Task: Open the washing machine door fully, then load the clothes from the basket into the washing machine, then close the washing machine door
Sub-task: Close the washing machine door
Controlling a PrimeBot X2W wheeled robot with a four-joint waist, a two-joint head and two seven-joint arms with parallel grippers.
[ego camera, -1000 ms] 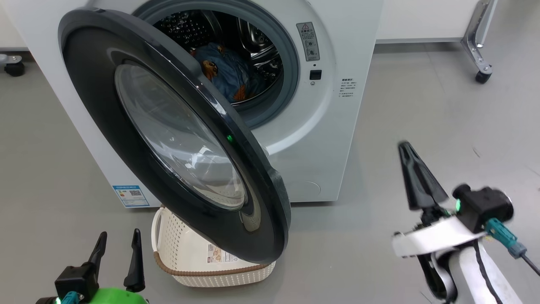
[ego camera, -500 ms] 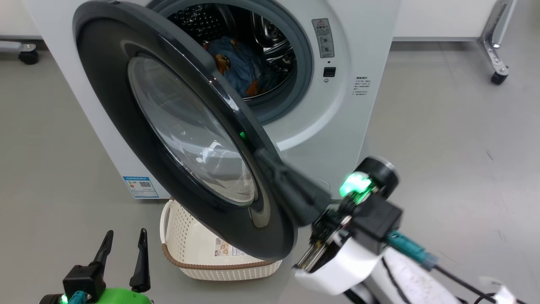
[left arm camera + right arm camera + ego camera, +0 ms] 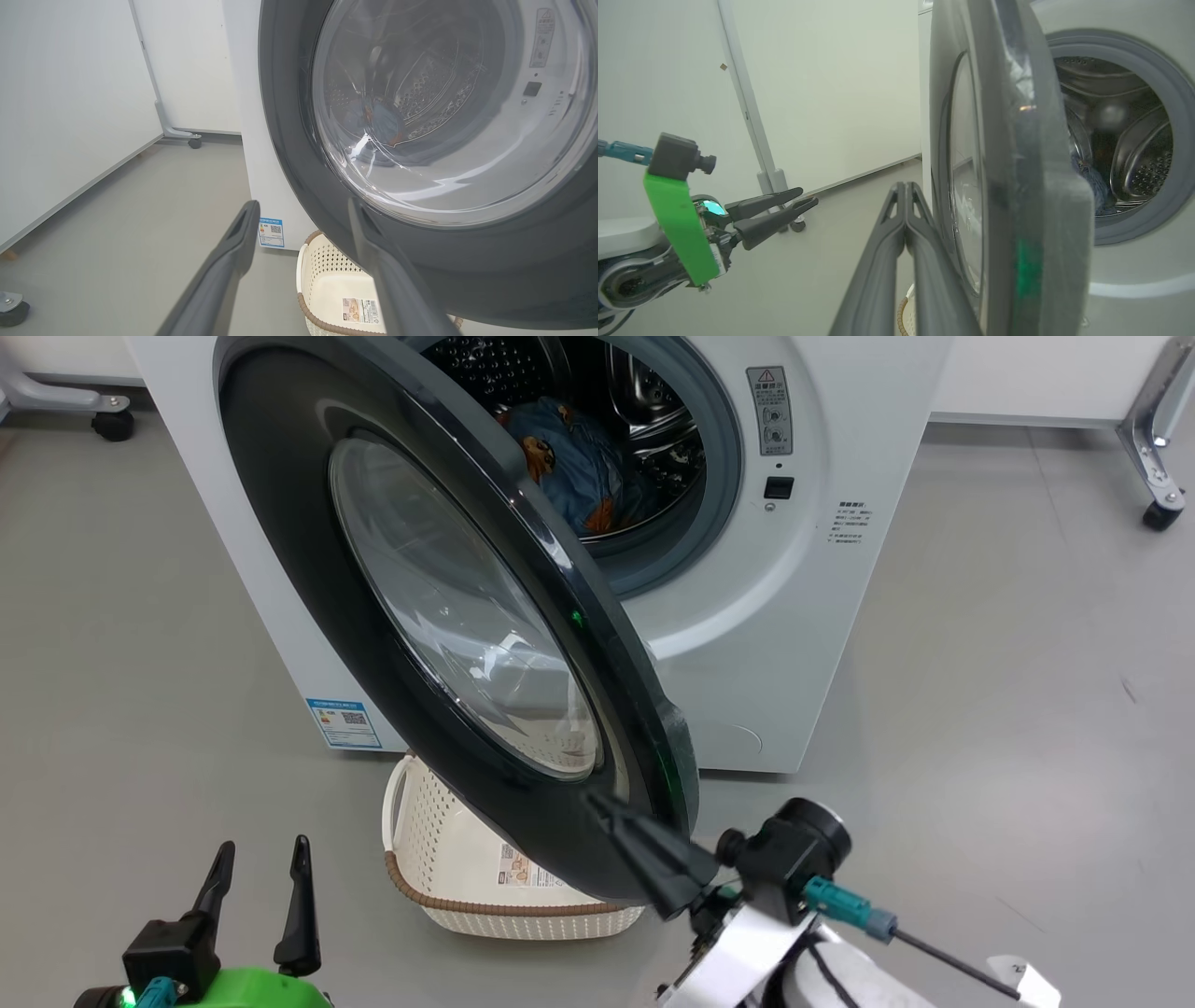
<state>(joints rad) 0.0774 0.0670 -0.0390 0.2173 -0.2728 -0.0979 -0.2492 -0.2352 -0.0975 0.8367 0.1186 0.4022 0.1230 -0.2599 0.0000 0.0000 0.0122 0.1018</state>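
The washing machine [image 3: 794, 644] stands white with its drum open. The washing machine door [image 3: 448, 597], black-rimmed with a glass bowl, hangs partly swung out over the basket [image 3: 439, 859]. Light blue clothes [image 3: 579, 467] lie in the drum, also visible through the glass as clothes [image 3: 383, 123]. The basket holds only a label on its floor. My right gripper [image 3: 602, 803] is shut with nothing in it, its tips at the outer face of the door's lower rim. In the right wrist view the right gripper [image 3: 906, 186] lies just beside the door [image 3: 1017, 163]. My left gripper [image 3: 261, 873] stands open, low and left of the basket.
A blue-edged sticker [image 3: 344, 721] sits low on the washer's front. A wheeled metal frame leg [image 3: 1153, 457] stands at the far right and another caster [image 3: 112, 422] at the far left. White panels [image 3: 70, 116] wall the left side. Grey floor lies around the machine.
My right arm swung from the right side down and leftward, bringing its shut fingers to the door's lower outer rim. The whole head view shifted, so the camera moved. The left gripper stays open.
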